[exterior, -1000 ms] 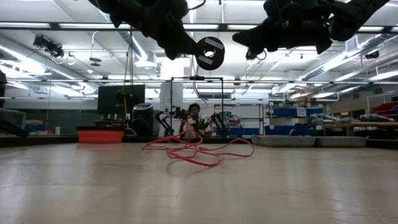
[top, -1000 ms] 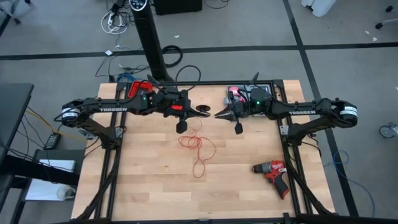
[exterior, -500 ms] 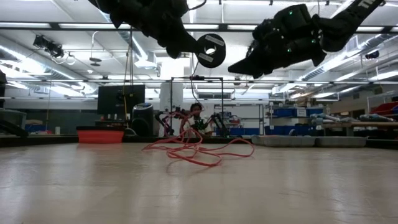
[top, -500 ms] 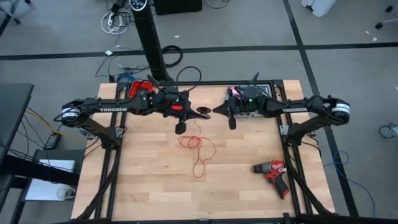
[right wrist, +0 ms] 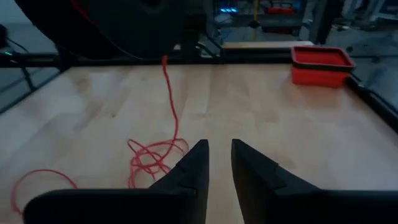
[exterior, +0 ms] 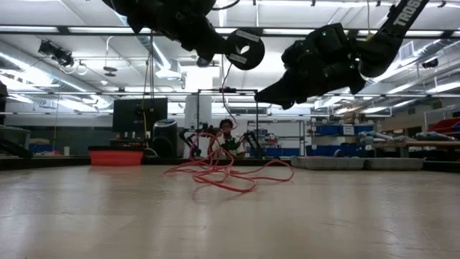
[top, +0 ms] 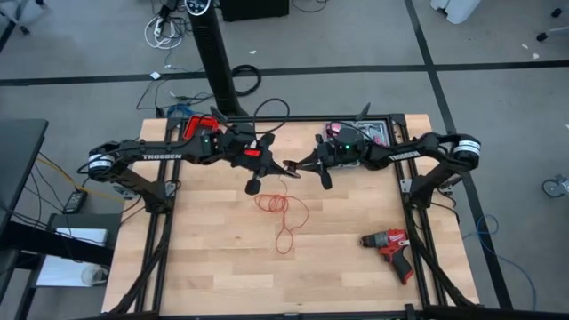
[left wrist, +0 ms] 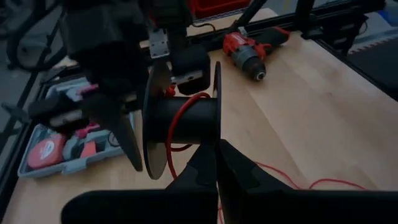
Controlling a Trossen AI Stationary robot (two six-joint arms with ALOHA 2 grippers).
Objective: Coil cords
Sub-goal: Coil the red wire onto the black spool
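Note:
My left gripper (left wrist: 216,146) is shut on a black spool (left wrist: 183,118) held above the table's far middle (top: 289,165). A thin red cord (right wrist: 168,93) runs round the spool's hub, hangs down from it, and ends in a loose heap (top: 274,203) on the wooden table, with a tail trailing toward the near edge (top: 286,238). My right gripper (right wrist: 219,146) is open with nothing between its fingers. It stands close to the spool on its right (top: 297,168) and a little lower (exterior: 264,96). My left gripper pinches the rim of one spool flange (left wrist: 217,132) between its two fingers, which come from the table's left side and slant a little downward. The spool is lifted clear of the table with its axle about level. The cord hangs slack from its hub.
A red cordless drill (top: 391,248) lies near the right front of the table. An open tool case (top: 348,133) sits at the far right, and a red tray (right wrist: 320,62) stands at the far left. The low view shows a person beyond the table (exterior: 227,137).
My right gripper has come down and moved toward the table's left, closing in on the spool. My left gripper has stayed in place but rolled at the wrist, turning the spool and lifting it slightly. The cord heap on the table has not moved.

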